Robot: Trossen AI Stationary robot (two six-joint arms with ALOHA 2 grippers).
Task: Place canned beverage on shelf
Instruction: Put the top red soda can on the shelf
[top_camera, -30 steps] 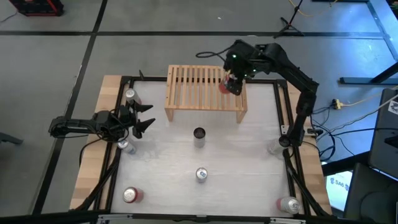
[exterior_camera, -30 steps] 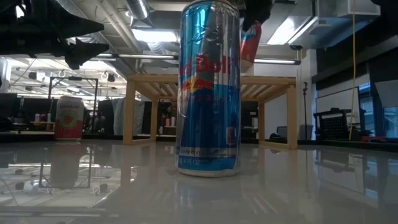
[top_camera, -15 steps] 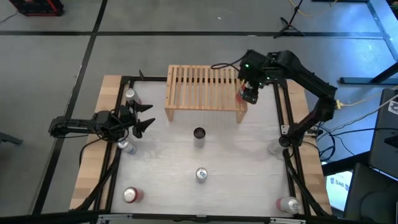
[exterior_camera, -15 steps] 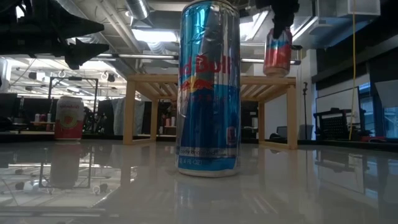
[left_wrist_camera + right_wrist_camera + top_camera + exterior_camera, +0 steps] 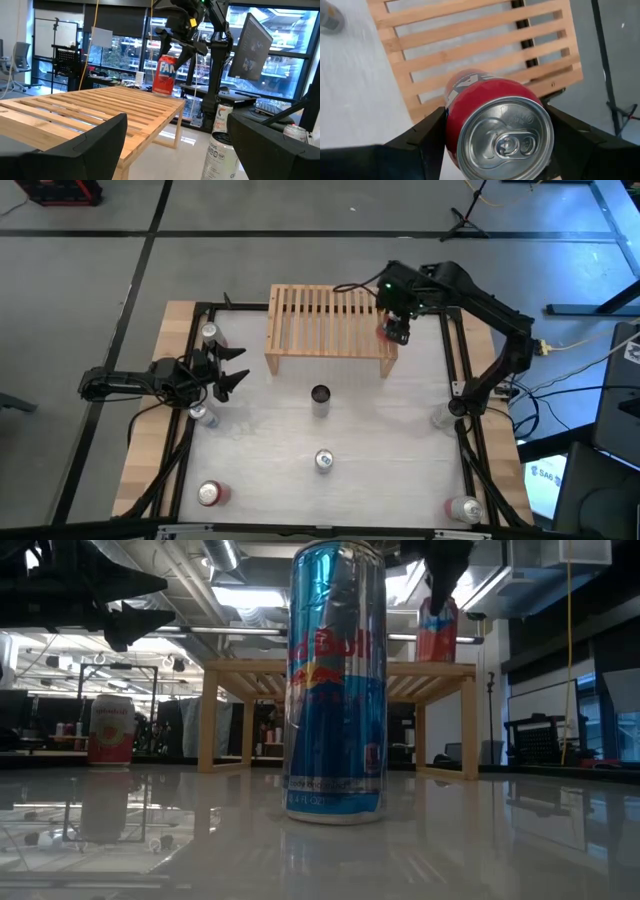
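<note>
the red can [image 5: 495,127] stands upright, long axis vertical, clamped in the right pincer [image 5: 396,328] over the shelf [image 5: 325,330] corner, seemingly just touching the slats. the left pincer [image 5: 228,370] waits spread apart. below, the glossy white tabletop [image 5: 380,440] carries scattered cans.

Can [image 5: 388,331] at shelf's [image 5: 320,320] right end; other cans scattered on table [image 5: 380,430] before shelf.
</note>
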